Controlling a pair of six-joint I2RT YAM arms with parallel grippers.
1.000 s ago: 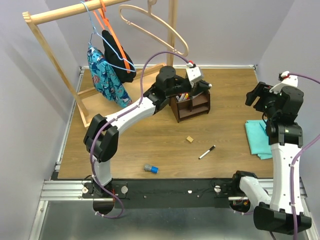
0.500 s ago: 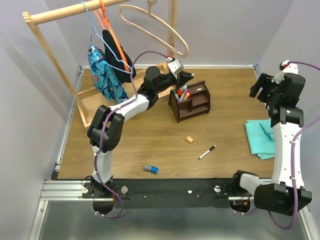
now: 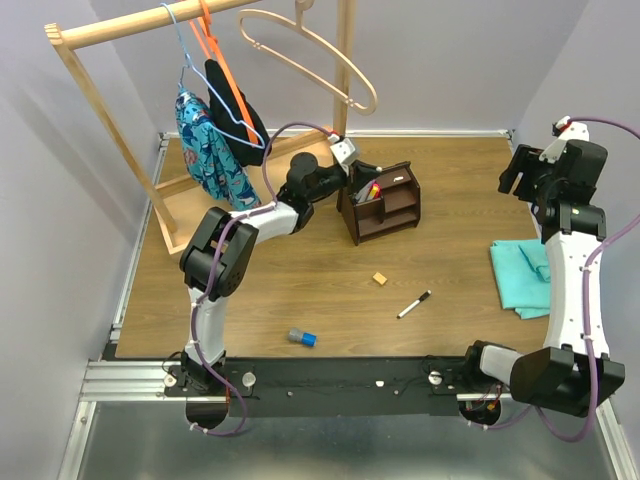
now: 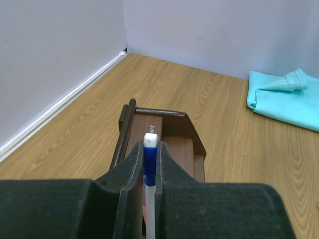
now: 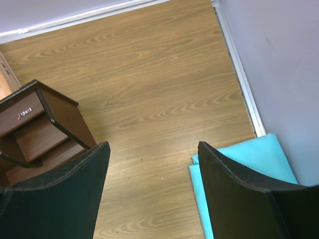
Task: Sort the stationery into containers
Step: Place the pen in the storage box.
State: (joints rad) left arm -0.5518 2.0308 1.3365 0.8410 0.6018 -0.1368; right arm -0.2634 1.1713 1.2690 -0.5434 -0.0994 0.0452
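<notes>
Top external view first: the pale clothes rack at back left is not a container, so skip it. The wooden desk carries the rest, with a teal cloth folded at its right edge below the right arm. The dark brown organiser sits back of centre, and your left arm is stretched out to its left end. In the left wrist view the left fingers are pinching a blue-capped marker, near upright, blue end up. It is clamped and not yet in any compartment. The right fingers are spread wide with nothing between them, high near the back right and well apart from the organiser. Step in hand, as I read it: put this marker in with the red and orange ended pieces standing in the left compartment. Hold your wrist so the marker stays near upright and line it over the open top, not the rim. Lower it until the end is inside the walls, then part the fingers, since a high release risks a bounce off the rim. Loose on the desk: a black-capped marker right of centre, a grey-blue cylinder near the front edge, and a tan cube between the organiser and that marker.
</notes>
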